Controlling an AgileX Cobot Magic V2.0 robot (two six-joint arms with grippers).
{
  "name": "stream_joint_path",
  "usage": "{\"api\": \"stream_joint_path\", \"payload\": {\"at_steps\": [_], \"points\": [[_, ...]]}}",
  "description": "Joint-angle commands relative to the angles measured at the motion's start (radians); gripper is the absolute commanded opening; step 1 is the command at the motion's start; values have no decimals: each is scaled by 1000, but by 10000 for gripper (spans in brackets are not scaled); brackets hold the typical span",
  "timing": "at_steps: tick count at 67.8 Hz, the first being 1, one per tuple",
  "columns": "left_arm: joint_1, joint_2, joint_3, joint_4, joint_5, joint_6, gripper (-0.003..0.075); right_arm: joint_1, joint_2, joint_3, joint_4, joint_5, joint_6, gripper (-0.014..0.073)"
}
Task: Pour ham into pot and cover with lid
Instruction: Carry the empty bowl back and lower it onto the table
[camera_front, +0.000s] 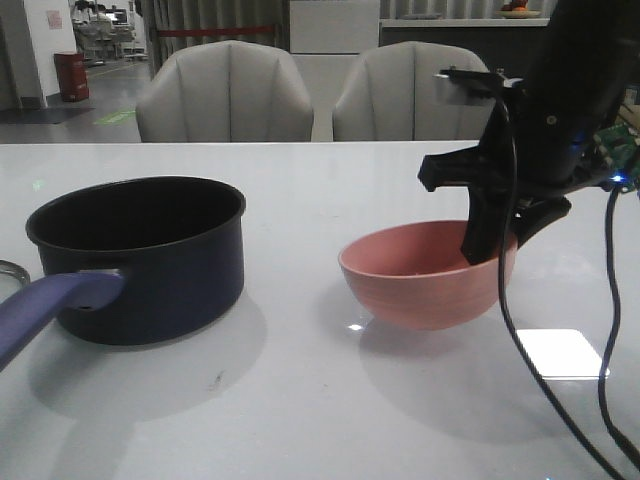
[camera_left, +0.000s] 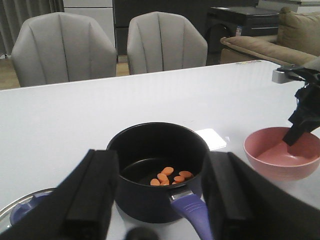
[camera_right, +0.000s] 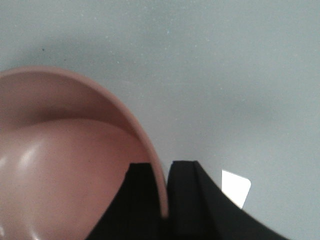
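nearest the camera in the front view: bare white table, open between and in front of the two vessels; near edge out of frame, far edge running in front of two grey chairs.

on the left: pot, upright, mouth up, uncovered. long axis along the purple-blue handle, pointing toward the near left corner of the front view. ham lying in orange chunks on the pot floor, seen from the left wrist only. lid flat on the table just beside the pot, on the handle side, only a rim arc and part of the knob in view.

left gripper held above and in front of the pot, fingers spread wide to either side of it, nothing between them.

on the right: pink bowl, upright, well apart from the pot, inside bare where visible. right gripper down on the bowl's rim, one finger inside the wall and one outside, closed in on the rim with barely any gap; contact too fine to confirm from the front view. black cables hanging from the right arm down past the bowl's right side, crossing the table near a bright reflected patch.
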Motion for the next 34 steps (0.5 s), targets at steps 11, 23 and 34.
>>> {"api": "stream_joint_path", "payload": {"at_steps": [11,23,34], "points": [[-7,9,-26,-13,-81,0,403,-4,-7,-19,-12,-20,-7,265],[-7,9,-26,-13,-81,0,403,-4,-9,-51,-51,18,-7,497],[-7,9,-26,-13,-81,0,403,-4,-62,-69,-60,47,-9,533]]}}
